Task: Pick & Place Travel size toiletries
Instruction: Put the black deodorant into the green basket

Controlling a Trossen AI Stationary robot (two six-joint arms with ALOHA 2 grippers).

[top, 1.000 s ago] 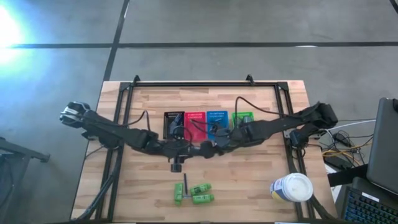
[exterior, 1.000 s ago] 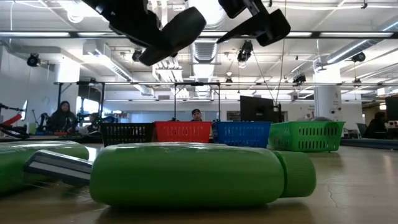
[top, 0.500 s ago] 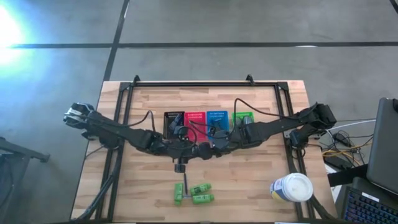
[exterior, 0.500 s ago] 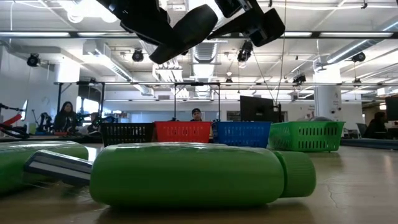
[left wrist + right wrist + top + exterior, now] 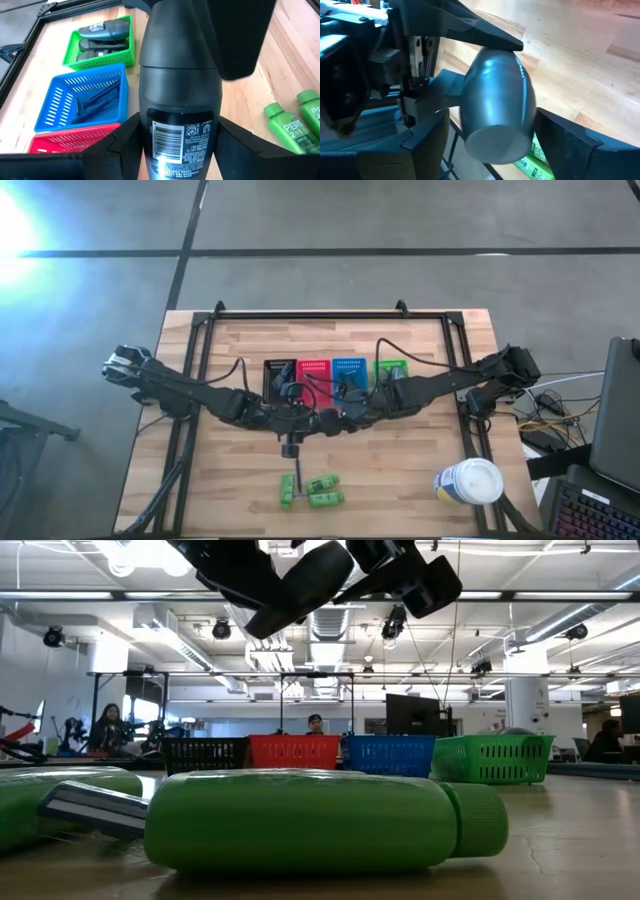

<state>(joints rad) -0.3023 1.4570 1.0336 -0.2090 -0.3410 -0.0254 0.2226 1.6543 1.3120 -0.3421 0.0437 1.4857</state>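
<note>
The left gripper [image 5: 180, 145] has its jaws closed on a dark grey container [image 5: 180, 100], clamped at its labelled end. In the high view the container [image 5: 289, 448] shows just below the middle of the frame, held above the bench [image 5: 420, 460], where the two arms meet. The right gripper [image 5: 495, 142] is at the same spot. Its jaws are open, one finger on each side of the container's free end, and I cannot tell if either finger touches it.

Lower in the high view, three green bottles lie on the bench: one [image 5: 287, 490] left of the other two [image 5: 322, 483] [image 5: 326, 500]. A thin black stick [image 5: 297, 477] lies between the left bottle and that pair. In the low view one green bottle [image 5: 300, 820] lies on its side across the foreground, with both arms at the top of the frame.

Four baskets stand in a row just below frame centre: black [image 5: 280, 375], red [image 5: 313, 370], blue [image 5: 349, 370] and green [image 5: 390, 367]. The left wrist view shows dark grey containers [image 5: 102, 30] in the green basket and black sticks [image 5: 90, 102] in the blue one. A white canister [image 5: 470, 480] stands at the lower right of the bench.
</note>
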